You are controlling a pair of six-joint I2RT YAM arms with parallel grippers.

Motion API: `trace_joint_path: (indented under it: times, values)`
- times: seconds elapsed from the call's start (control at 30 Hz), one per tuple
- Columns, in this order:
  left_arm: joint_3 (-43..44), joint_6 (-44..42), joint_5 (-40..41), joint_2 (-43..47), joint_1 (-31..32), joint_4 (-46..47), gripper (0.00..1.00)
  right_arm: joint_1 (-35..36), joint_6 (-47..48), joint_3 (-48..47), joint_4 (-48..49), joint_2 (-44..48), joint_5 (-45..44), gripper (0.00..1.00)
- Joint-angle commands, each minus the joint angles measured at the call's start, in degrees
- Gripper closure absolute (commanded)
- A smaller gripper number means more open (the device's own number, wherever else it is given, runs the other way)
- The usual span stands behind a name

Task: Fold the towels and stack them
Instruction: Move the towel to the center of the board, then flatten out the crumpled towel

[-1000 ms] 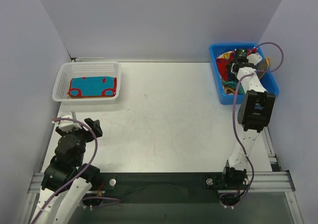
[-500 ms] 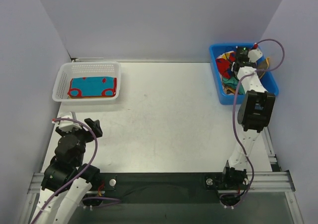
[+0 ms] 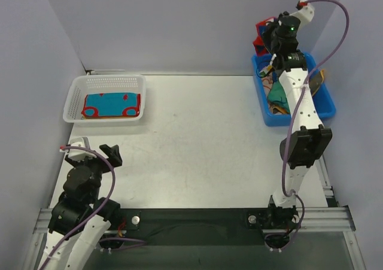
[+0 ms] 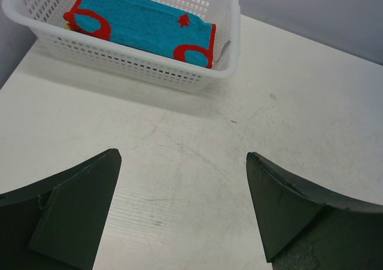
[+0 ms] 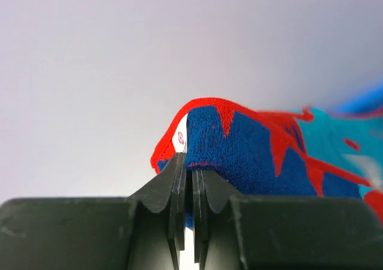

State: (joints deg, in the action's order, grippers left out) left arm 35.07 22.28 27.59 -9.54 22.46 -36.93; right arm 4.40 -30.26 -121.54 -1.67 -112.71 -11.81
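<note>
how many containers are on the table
2. A white mesh basket sits at the far left, holding a folded towel; a blue bin sits at the far right. No others seem hidden.

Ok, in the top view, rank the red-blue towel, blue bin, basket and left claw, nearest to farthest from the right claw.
1. Red-blue towel, pinched in the right claw itself.
2. Blue bin, right beneath it, far right.
3. Basket, far left.
4. Left claw, near left corner.
</note>
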Motion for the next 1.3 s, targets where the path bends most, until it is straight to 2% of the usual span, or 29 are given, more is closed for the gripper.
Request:
trace_joint_path:
  times: [0.0, 0.13, 0.23, 0.27, 0.33, 0.37, 0.4, 0.47, 0.5, 0.57, 0.6, 0.67, 0.7, 0.73, 0.77, 0.8, 0.9, 0.93, 1.0, 1.03, 1.07, 1.13, 1.17, 1.27]
  values:
    - [0.53, 0.04, -1.23, 0.84, 0.22, 0.98, 0.03, 2.97, 0.29, -2.22, 5.71, 6.17, 7.14, 1.0]
    - [0.53, 0.22, -1.67, 1.54, 0.22, 0.98, 0.03, 9.9, 0.29, 6.11, 10.0, 13.62, 11.36, 1.0]
    - [0.53, 0.22, -2.1, 1.63, 0.22, 0.89, 0.02, 14.3, -0.59, 18.23, 12.03, 20.75, 13.48, 1.0]
    - [0.53, 0.22, -2.37, 1.54, 0.22, 0.98, 0.03, 17.97, -0.5, 27.14, 12.83, 23.03, 13.66, 1.0]
    - [0.53, 0.3, -2.81, 0.93, 0.22, 1.07, 0.03, 21.68, -0.68, 35.62, 11.97, 28.82, 13.65, 1.0]
    - [0.61, 0.13, -3.85, 0.75, 0.22, 1.24, 0.03, 25.7, -0.94, 39.41, 10.82, 30.6, 14.62, 1.0]
    - [0.79, -0.05, -4.39, 0.14, 0.22, 1.33, 0.02, 27.74, -2.16, 48.49, 10.2, 34.18, 15.58, 1.0]
    - [2.1, 0.3, -5.61, -1.09, 0.22, 0.98, 0.03, 32.84, -4.18, 57.59, 10.02, 37.98, 16.29, 1.0]
    - [2.46, 0.91, -6.14, -1.44, 0.22, 0.81, 0.03, 37.3, -5.76, 65.56, 10.02, 40.43, 17.43, 1.0]
    - [3.07, 2.66, -9.03, -2.5, 0.22, 1.15, 0.03, 41.02, -7.96, 70.71, 5.64, 42.21, 20.86, 1.0]
    - [3.42, 3.2, -10.01, -3.11, 0.22, 1.5, 0.03, 44.6, -8.84, 73.17, 4.67, 43.78, 21.48, 0.98]
    - [3.51, 4.78, -12.81, -5.74, 0.22, 2.3, 0.03, 47.35, -12.44, 79.24, 1.94, 45.2, 23.67, 0.91]
    - [3.51, 5.22, -13.79, -6.88, 0.22, 2.47, 0.02, 48.23, -12.98, 80.57, -0.76, 46.77, 23.85, 0.79]
    - [3.51, 6.18, -14.75, -9.51, 0.22, 3.0, 0.03, 49.72, -13.16, 82.14, -4.88, 47.92, 23.59, 0.72]
    - [3.51, 6.54, -17.02, -11.1, 0.22, 3.35, 0.03, 50.17, -13.16, 82.42, -7.18, 49.06, 22.11, 0.65]
    - [3.69, 7.07, -18.27, -12.77, 0.22, 3.7, 0.03, 50.44, -12.72, 82.51, -9.29, 51.77, 21.57, 0.49]
    - [4.65, 8.21, -24.33, -20.67, 0.22, 6.16, 0.03, 49.92, -9.39, 80.32, -18.78, 56.7, 17.02, 0.32]
    - [5.27, 8.3, -25.82, -25.31, 0.3, 8.08, 0.03, 49.48, -8.51, 79.44, -23.33, 57.68, 14.91, 0.31]
    - [6.41, 8.39, -29.42, -30.42, 0.48, 10.28, 0.03, 46.06, -5.61, 77.68, -26.26, 59.52, 8.34, 0.3]
    - [7.11, 8.48, -30.31, -35.84, 0.74, 12.38, 0.03, 44.22, -4.64, 77.42, -26.8, 59.62, 7.78, 0.3]
    - [8.86, 8.65, -31.19, -38.51, 1.88, 13.45, 0.03, 39.41, -3.67, 77.41, -26.72, 59.71, 7.77, 0.32]
    - [10.8, 8.83, -30.85, -46.31, 4.34, 16.08, 0.02, 35.34, -1.21, 77.15, -24.8, 57.69, 8.03, 0.38]
    - [13.16, 9.0, -29.19, -48.79, 8.09, 16.97, 0.03, 33.58, -0.16, 76.89, -23.74, 56.55, 8.82, 0.42]
    - [16.16, 9.27, -24.01, -58.29, 16.09, 20.57, 0.13, 28.83, 1.61, 76.62, -18.91, 51.55, 11.46, 0.58]
